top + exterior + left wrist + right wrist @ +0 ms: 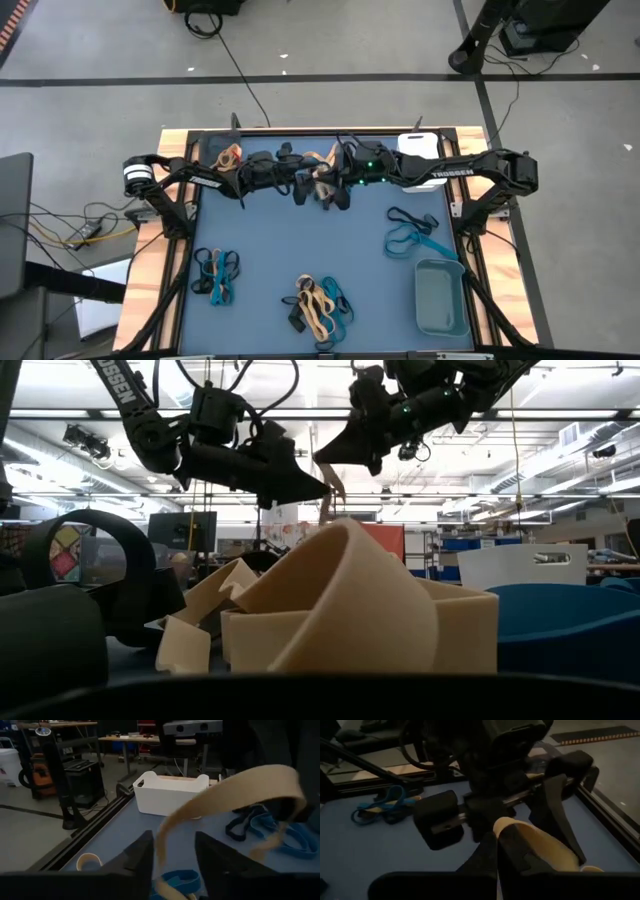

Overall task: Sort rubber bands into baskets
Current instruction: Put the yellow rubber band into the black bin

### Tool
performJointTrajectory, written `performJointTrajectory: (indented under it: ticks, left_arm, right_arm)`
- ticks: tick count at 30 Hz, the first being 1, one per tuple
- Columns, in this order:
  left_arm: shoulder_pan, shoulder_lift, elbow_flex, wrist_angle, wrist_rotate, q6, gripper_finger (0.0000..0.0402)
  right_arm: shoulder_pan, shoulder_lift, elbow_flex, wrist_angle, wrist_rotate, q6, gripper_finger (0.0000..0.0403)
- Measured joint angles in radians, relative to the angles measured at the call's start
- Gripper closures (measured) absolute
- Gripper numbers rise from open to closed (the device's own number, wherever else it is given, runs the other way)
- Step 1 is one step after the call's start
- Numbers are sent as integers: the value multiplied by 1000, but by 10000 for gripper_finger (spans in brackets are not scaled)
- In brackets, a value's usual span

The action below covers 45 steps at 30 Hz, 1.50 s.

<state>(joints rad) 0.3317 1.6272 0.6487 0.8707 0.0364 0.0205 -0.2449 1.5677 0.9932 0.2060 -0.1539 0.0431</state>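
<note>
At the table's far middle, the left gripper [172, 857] has its jaws parted around a tan rubber band [240, 790], seemingly taking it over. The right gripper [330, 190], clenched on the band's other end, holds it aloft. The white basket [170, 792] waits far right.
</note>
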Motion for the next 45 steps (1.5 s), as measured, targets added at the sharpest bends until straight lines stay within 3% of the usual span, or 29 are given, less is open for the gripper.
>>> performJointTrajectory:
  ticks: [6,8,19,22,29,32,40,45]
  left_arm:
    - [0,0,0,-1,1,2,377]
    - [0,0,0,-2,2,2,394]
    - [0,-1,0,-8,18,-2,386]
    - [-1,-1,0,-13,62,-2,359]
    - [0,-1,0,-9,46,1,263]
    - [0,-1,0,-9,44,1,242]
    - [0,-1,0,-9,43,1,267]
    - [0,-1,0,-23,43,2,327]
  right_arm:
    - [4,0,0,2,0,-2,398]
    - [4,0,0,2,1,-2,398]
    - [4,0,0,2,6,-10,398]
    - [4,0,0,2,7,-10,398]
    - [5,0,0,2,-1,2,398]
    - [7,0,0,2,-5,3,398]
    - [7,0,0,4,-31,5,397]
    - [7,0,0,7,-31,-3,397]
